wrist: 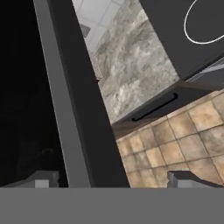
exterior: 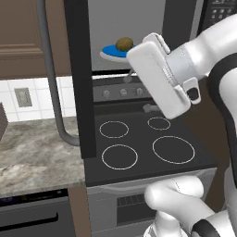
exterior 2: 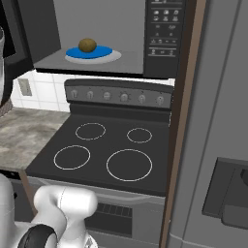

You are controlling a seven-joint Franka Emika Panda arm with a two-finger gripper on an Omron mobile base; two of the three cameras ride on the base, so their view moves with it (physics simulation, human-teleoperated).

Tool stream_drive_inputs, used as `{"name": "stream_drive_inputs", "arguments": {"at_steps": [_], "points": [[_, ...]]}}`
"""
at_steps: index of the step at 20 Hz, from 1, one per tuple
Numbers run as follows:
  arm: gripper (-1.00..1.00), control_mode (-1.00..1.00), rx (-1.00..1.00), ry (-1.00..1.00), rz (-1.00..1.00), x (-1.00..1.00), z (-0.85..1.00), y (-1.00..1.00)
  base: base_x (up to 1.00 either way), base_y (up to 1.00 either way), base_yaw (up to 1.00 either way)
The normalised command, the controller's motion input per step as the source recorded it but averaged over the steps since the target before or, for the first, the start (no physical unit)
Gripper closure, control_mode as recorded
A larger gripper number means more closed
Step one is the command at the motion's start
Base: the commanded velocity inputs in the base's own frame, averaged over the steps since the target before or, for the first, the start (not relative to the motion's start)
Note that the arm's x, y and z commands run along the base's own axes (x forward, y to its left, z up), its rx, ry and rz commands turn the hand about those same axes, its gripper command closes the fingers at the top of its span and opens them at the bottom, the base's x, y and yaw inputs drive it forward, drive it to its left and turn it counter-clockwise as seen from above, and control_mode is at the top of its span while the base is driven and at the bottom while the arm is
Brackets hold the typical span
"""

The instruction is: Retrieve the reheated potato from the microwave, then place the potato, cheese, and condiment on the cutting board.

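The microwave (exterior: 125, 21) (exterior 2: 164, 29) hangs above the stove with its door (exterior: 78, 69) swung wide open. Inside, the brownish potato (exterior: 124, 44) (exterior 2: 87, 45) rests on a blue plate (exterior: 112, 51) (exterior 2: 92, 52). My white hand (exterior: 159, 76) hovers in front of the opening, just right of the potato and apart from it. In the hand view my gripper (wrist: 114, 180) is open, its two tips far apart, and the dark door edge (wrist: 74, 109) runs up between them. The cheese, condiment and cutting board are out of view.
The door's grey bar handle (exterior: 50, 65) curves down over the marble counter (exterior: 37, 148) (wrist: 131, 65). Below lies the black stovetop (exterior: 139, 143) (exterior 2: 106, 145) with ring burners and a knob panel (exterior 2: 121, 96). A grey refrigerator door (exterior 2: 218, 145) stands at right. Tiled floor (wrist: 183, 144) is below.
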Motion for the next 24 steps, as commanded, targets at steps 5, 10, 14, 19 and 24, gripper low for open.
{"name": "stream_drive_inputs", "arguments": {"at_steps": [5,10,14,19,24], "points": [[-1.00,-1.00,-0.22,-0.02,-0.15,0.15,0.00,-0.51,0.00,0.00,0.00],[-1.00,-1.00,-0.29,-0.17,-0.13,0.21,-0.01,-0.36,0.00,0.00,0.00],[-1.00,-1.00,-0.37,-0.26,-0.14,0.21,-0.03,-0.24,0.00,0.00,0.00],[-1.00,-1.00,-0.31,-0.23,-0.14,0.31,0.00,-0.22,0.00,0.00,0.00],[-1.00,-1.00,-0.12,-0.21,-0.04,0.51,0.00,-0.18,0.00,0.00,0.00]]}}
